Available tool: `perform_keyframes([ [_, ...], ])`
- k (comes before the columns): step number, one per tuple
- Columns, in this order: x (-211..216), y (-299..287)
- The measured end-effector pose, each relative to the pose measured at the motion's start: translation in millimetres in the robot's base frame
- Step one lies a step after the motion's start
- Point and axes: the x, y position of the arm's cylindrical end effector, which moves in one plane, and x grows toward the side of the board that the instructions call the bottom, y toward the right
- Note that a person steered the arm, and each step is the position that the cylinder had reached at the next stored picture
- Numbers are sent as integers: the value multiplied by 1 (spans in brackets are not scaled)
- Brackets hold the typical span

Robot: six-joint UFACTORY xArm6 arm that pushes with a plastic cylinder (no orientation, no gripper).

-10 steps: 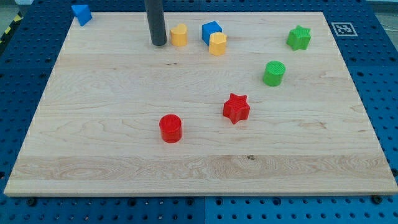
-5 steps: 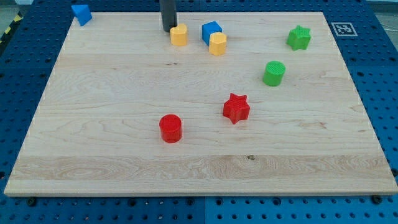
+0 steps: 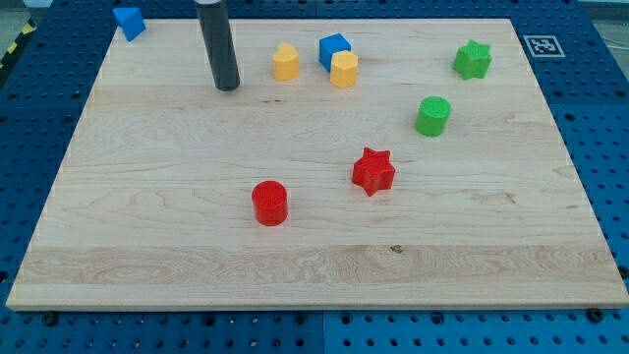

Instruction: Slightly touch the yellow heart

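wooden board (image 3: pixel 177 265) fills most of the view, lying on a blue pegboard table (image 3: pixel 600 128). a fiducial marker (image 3: pixel 540 45) sits just off the board's top right corner.

dark rod comes down from the view's top, left of centre; my tip (image 3: pixel 227 87) rests on the board, apart from every block. no fingers on this rig, only the plain rod end, so nothing to spread or pinch.

yellow heart (image 3: pixel 286 61) stands near the top edge, to the right of my tip and slightly higher in the view, with bare wood between them; not touching.

blue cube (image 3: pixel 333 47) sits right of the heart, and a second yellow block (image 3: pixel 344 70), shape unclear, is pressed against its lower right side.

green star (image 3: pixel 473 60) near the top right; green cylinder (image 3: pixel 433 115) below and left of it, well apart.

red star (image 3: pixel 373 171) near board centre; red cylinder (image 3: pixel 269 203) lower left of it.

small blue block (image 3: pixel 129 21), wedge-like, at the top left corner.
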Motion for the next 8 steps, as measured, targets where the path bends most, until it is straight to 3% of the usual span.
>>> perform_keyframes([
  [3,32,-73],
  [5,31,-77],
  [8,-31,23],
])
